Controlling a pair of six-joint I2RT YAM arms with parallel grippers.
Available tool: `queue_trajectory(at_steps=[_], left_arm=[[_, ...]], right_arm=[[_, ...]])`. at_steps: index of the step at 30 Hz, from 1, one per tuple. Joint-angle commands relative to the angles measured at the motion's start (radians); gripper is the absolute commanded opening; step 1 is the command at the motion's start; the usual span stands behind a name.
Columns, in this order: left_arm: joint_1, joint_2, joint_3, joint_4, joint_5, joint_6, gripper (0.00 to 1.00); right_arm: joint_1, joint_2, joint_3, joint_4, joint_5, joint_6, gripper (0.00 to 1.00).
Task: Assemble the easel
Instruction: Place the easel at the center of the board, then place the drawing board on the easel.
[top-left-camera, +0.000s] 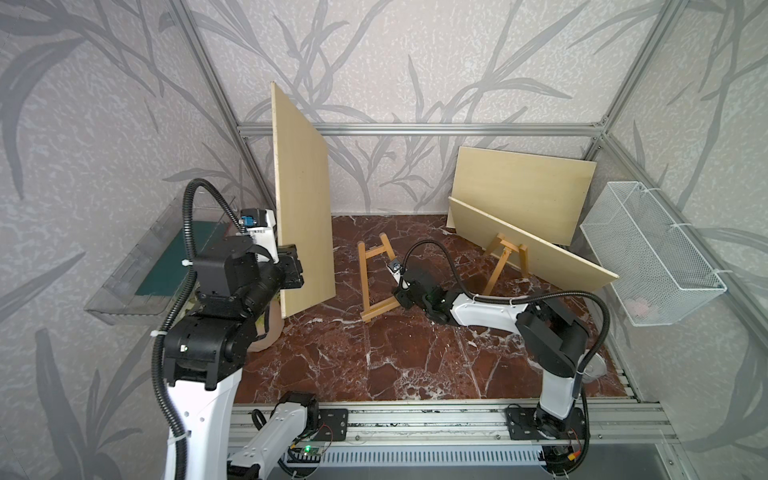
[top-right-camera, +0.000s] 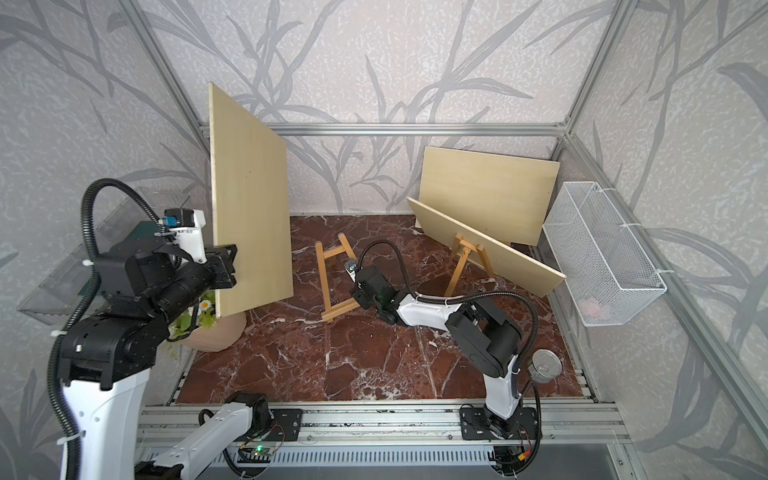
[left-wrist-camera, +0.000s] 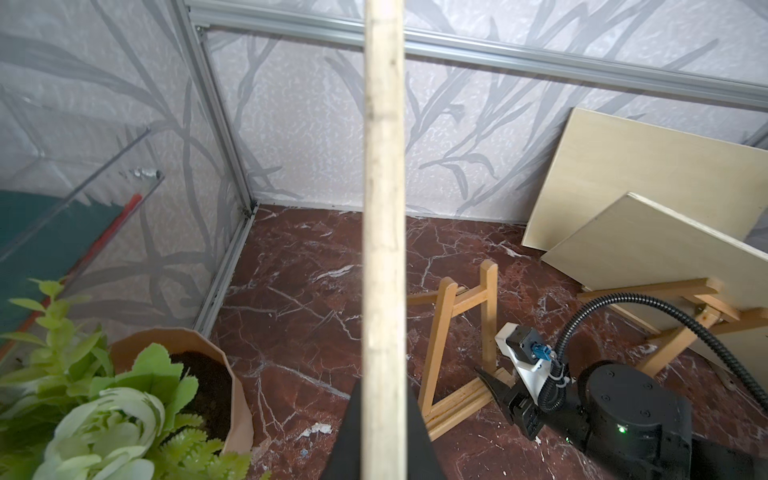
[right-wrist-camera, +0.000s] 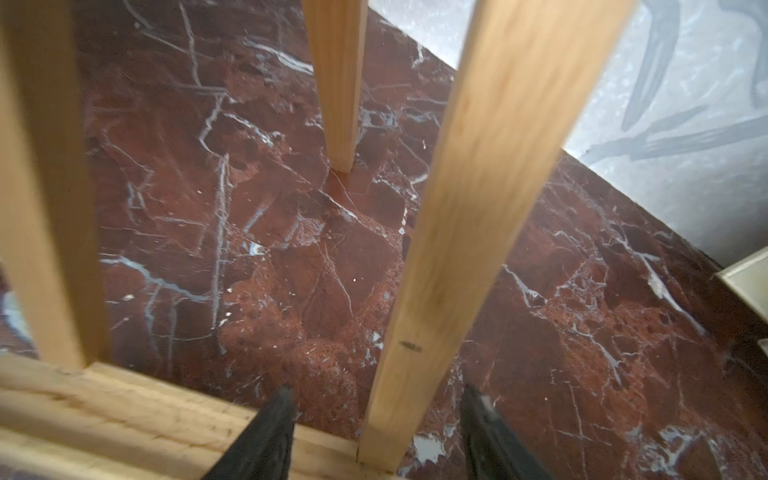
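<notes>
Holding the pale board (top-left-camera: 303, 199) upright and clear of the table (top-left-camera: 374, 365), the left gripper (top-left-camera: 291, 266) is clamped tight on one edge, I'd guess to keep it ready for the ledge. The small wooden easel (top-left-camera: 364, 278) stands mid-table between the two arms, propped on its back leg: bare pine, ladder-like, nothing on it. The right gripper (right-wrist-camera: 377, 390) sits low at its ledge, fingers apart astride one upright and gripping nothing, likely there to adjust its stance.
</notes>
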Motion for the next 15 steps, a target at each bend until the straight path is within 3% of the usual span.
queue_trajectory(at_steps=[1,8,15], left_arm=[[-0.001,-0.023,0.144,0.195,0.082,0.145,0.00],[-0.001,-0.022,0.271,0.101,0.116,0.284,0.00],[-0.001,-0.003,0.394,-0.086,0.161,0.391,0.00]], right_arm=[[-0.014,-0.129,0.038,-0.053,-0.032,0.017,0.63],[-0.082,-0.305,0.061,-0.137,-0.043,0.060,0.63],[-0.247,-0.458,0.076,-0.227,-0.101,0.173,0.62]])
